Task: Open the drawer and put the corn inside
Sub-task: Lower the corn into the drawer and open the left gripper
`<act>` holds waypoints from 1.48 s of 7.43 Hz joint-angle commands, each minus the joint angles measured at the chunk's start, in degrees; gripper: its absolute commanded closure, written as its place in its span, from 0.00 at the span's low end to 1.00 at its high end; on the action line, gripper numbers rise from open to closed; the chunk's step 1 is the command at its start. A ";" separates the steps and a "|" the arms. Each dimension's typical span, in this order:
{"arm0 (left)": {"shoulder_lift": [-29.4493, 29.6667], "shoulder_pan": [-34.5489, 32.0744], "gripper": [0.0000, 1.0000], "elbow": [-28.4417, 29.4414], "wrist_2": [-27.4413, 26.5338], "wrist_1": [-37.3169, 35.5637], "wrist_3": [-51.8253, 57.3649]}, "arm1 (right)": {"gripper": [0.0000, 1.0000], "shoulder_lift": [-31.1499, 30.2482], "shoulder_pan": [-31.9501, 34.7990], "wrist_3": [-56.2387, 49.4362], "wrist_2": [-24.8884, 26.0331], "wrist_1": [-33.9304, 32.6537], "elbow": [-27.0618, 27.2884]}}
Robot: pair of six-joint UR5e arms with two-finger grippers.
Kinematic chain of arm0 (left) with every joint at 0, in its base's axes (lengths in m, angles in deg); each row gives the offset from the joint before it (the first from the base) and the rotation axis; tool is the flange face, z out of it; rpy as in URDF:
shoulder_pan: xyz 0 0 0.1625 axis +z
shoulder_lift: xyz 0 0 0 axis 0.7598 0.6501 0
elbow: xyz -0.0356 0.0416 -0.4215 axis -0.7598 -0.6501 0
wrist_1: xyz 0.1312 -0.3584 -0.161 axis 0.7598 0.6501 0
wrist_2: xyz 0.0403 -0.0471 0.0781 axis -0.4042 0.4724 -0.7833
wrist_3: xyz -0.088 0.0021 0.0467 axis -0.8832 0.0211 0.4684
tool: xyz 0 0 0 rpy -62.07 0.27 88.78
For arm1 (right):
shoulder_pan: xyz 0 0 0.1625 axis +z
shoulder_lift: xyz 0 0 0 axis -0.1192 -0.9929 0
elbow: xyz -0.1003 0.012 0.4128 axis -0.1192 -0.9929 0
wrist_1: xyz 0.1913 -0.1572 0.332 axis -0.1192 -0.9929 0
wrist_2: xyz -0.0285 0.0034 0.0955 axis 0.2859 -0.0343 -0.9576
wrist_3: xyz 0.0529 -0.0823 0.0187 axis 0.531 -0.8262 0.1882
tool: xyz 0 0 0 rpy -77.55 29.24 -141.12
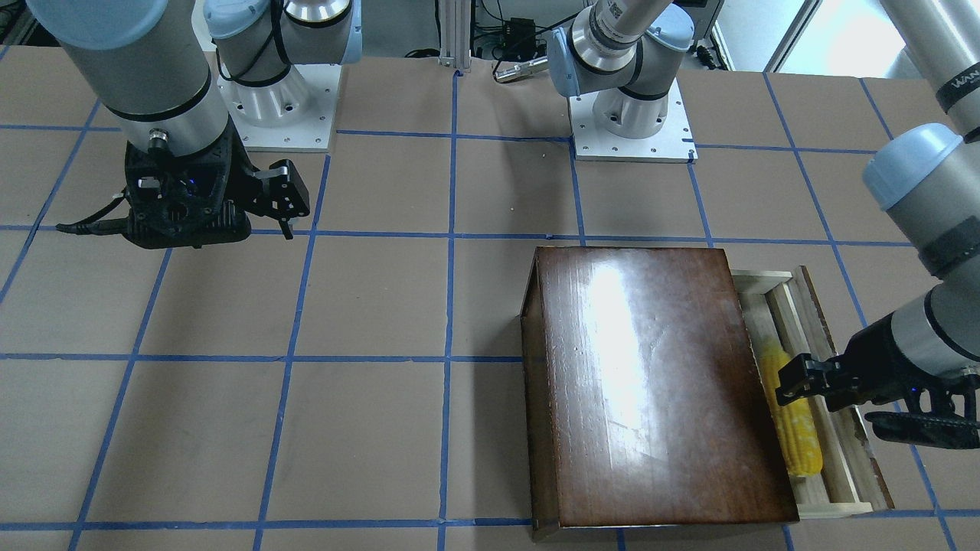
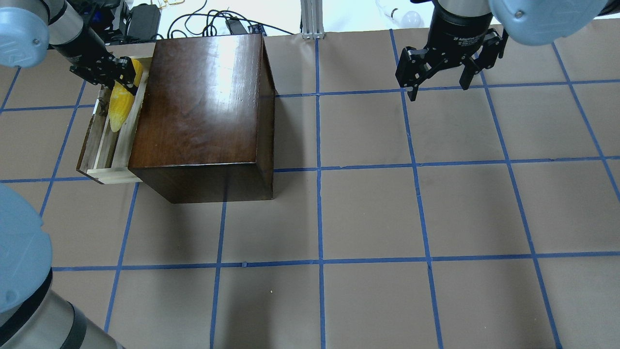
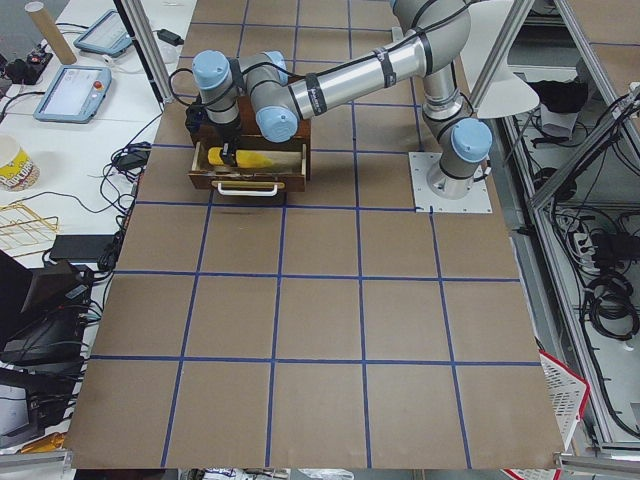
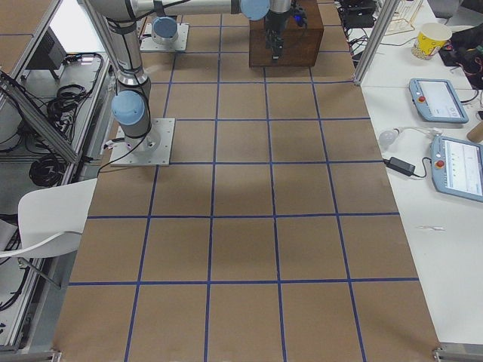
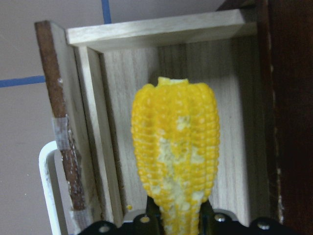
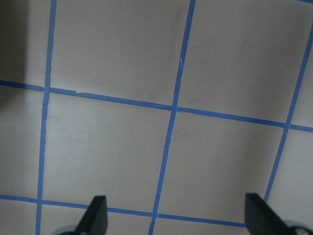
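One corn (image 2: 120,105), one drawer (image 2: 109,174), one box (image 2: 198,106), and two claws: the left claw (image 2: 123,77) and the right claw (image 2: 439,90).

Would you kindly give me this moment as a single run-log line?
drawer: open | corn: in drawer, held by left gripper | right gripper: open, over table

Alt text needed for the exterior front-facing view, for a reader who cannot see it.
The left gripper holds the corn lengthwise over the open drawer, which is pulled out of the glossy dark-brown box at the view's right. The right gripper hangs open above the table at the upper left.
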 commanded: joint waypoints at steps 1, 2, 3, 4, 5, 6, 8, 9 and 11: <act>-0.78 0.23 0.15 0.06 -1.82 0.55 -0.09 | 0.00 0.00 0.00 0.09 0.00 0.04 0.00; -1.74 -0.20 0.12 0.50 -2.18 1.42 -0.18 | 0.00 0.00 0.00 0.00 0.00 -0.04 0.00; -3.32 -0.99 0.12 1.38 -2.19 4.30 -0.53 | 0.00 0.00 0.00 0.00 0.00 -0.04 0.00; -6.29 -1.78 0.08 1.47 -2.10 5.81 -0.53 | 0.00 0.00 0.00 0.00 0.00 -0.04 0.00; -9.63 -3.53 0.05 1.12 -2.27 9.31 -0.79 | 0.00 0.00 0.00 0.00 0.00 -0.04 0.00; -12.71 -6.51 0.04 0.51 -2.36 10.47 -4.01 | 0.00 0.00 0.00 0.09 0.00 0.04 0.00; -17.55 -13.10 0.00 -0.28 -3.67 11.53 -10.45 | 0.00 0.00 0.00 0.09 0.00 -0.04 0.00; -20.27 -14.70 0.00 -2.29 -5.07 12.50 -10.46 | 0.00 0.00 0.00 0.00 0.00 -0.04 0.00; -26.59 -14.89 0.00 -10.18 -4.30 13.47 -10.73 | 0.00 0.00 0.00 0.00 0.00 -0.04 0.00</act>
